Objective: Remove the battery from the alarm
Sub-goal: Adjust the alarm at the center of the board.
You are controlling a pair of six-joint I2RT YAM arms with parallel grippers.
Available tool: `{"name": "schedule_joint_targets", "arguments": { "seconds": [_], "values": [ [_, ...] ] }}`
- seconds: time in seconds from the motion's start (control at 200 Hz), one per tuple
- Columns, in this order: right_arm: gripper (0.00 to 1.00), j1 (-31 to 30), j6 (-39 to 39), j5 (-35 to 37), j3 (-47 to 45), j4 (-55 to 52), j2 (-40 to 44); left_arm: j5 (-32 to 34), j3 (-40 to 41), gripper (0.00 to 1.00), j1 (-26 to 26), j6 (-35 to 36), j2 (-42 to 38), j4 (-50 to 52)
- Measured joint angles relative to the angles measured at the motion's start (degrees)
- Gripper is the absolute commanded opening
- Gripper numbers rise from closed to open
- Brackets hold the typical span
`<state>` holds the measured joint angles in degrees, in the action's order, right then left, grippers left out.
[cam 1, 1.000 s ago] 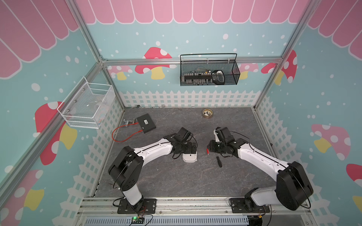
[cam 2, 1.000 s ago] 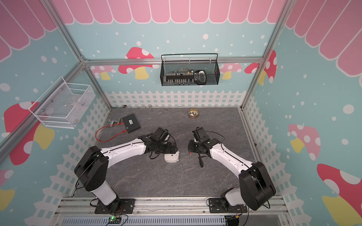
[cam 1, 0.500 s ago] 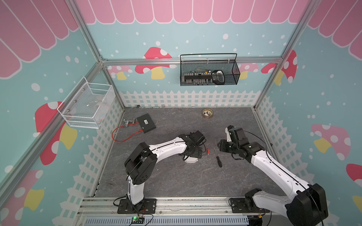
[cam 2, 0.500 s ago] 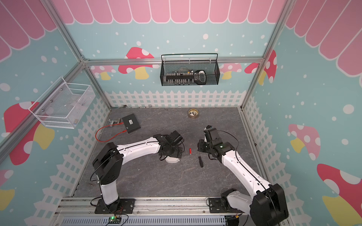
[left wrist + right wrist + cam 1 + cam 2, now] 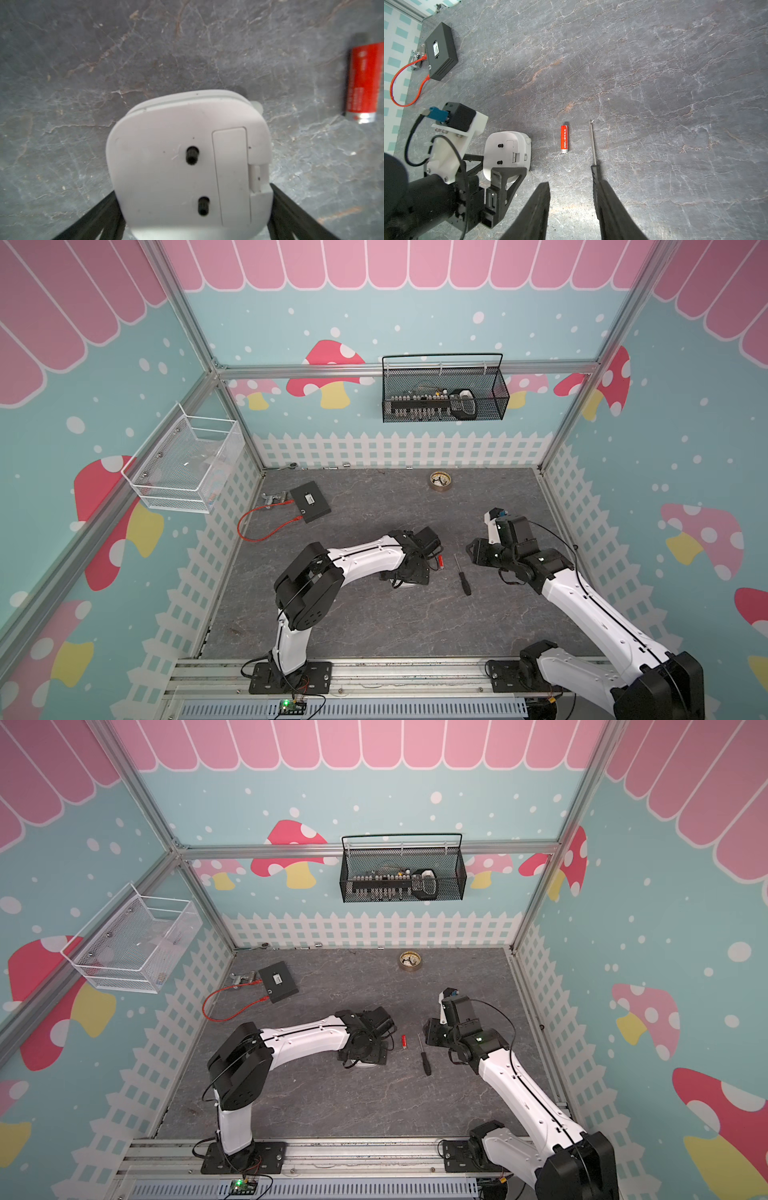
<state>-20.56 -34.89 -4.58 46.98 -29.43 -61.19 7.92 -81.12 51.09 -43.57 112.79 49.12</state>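
In both top views the battery [image 5: 441, 562] is seen lying free on the grey table [image 5: 374, 626], between the alarm [image 5: 405, 585] and the screwdriver [image 5: 462, 576] and apart from both. A second ago it was already lying there, beneath the right gripper [image 5: 473, 552], close to the alarm. That gripper has since been drawn back toward its own side and is now clear of the battery. The left gripper [image 5: 409, 573] has been kept over the alarm, which is almost hidden beneath it. In the left wrist view the alarm [image 5: 187, 162] is shown face down, the rectangular compartment outlined in its plain back. The dark fingers [image 5: 99, 218] are spread wide to either side of it; no squeeze can be made out, so these jaws are taken as released. In the right wrist view the right jaws are seen partly parted with only bare table between them, and nothing is grasped. The screwdriver's handle passes out of sight behind one finger, but the tool is left lying on the table. The removal is therefore judged done, with the alarm still to be grasped by the left gripper.
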Motion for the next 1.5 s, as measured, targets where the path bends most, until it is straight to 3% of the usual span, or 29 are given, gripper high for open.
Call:
{"name": "schedule_joint_targets", "arguments": {
  "seconds": [0.325, 0.505, 0.565, 0.755, 0.89, 1.045, 1.136, 1.221, 1.411, 1.501],
  "values": [
    [0.43, 1.2, 1.0, -1.0, -0.7, 0.1, 1.1, -0.1, -2.2, 0.98, 0.0, 0.0, 1.4, 1.0],
    [0.43, 1.5, 1.4, -1.6, -0.9, 0.1, 1.1, -0.2, -2.7, 0.73, 0.0, 0.4, 1.6, 1.2],
    [0.43, 1.5, 1.5, -1.6, -0.9, 0.1, 1.1, -0.2, -2.8, 0.68, 0.0, 0.6, 1.5, 1.2],
    [0.43, 1.8, 1.5, -1.9, -0.9, 0.1, 1.2, -0.6, -2.7, 0.67, -0.5, 1.7, -0.1, 1.3],
    [0.44, 1.8, 1.5, -2.5, -0.9, 0.1, 1.2, -3.8, -0.3, 0.68, -2.7, 3.1, -7.5, -1.0],
    [0.54, 3.6, 2.6, -9.6, -1.2, 3.3, 2.8, -17.9, 10.2, 0.68, -12.0, 4.5, -23.8, -12.3],
    [0.55, 6.3, 2.9, -18.1, -3.0, 9.0, 4.2, -30.2, 17.7, 0.69, -21.3, 4.6, -32.0, -20.5],
    [0.56, 8.9, 2.6, -27.0, -4.9, 15.5, 3.8, -40.9, 21.9, 0.69, -27.7, 4.6, -34.7, -25.9],
    [0.61, 10.5, -2.5, -46.7, -11.3, 42.4, -1.4, -59.8, 25.0, 0.68, -29.9, 5.4, -34.6, -30.3],
    [0.65, 10.5, -3.3, -51.5, -14.1, 54.9, -3.8, -65.9, 24.7, 0.68, -30.0, 8.4, -35.2, -29.3]
  ]
}}
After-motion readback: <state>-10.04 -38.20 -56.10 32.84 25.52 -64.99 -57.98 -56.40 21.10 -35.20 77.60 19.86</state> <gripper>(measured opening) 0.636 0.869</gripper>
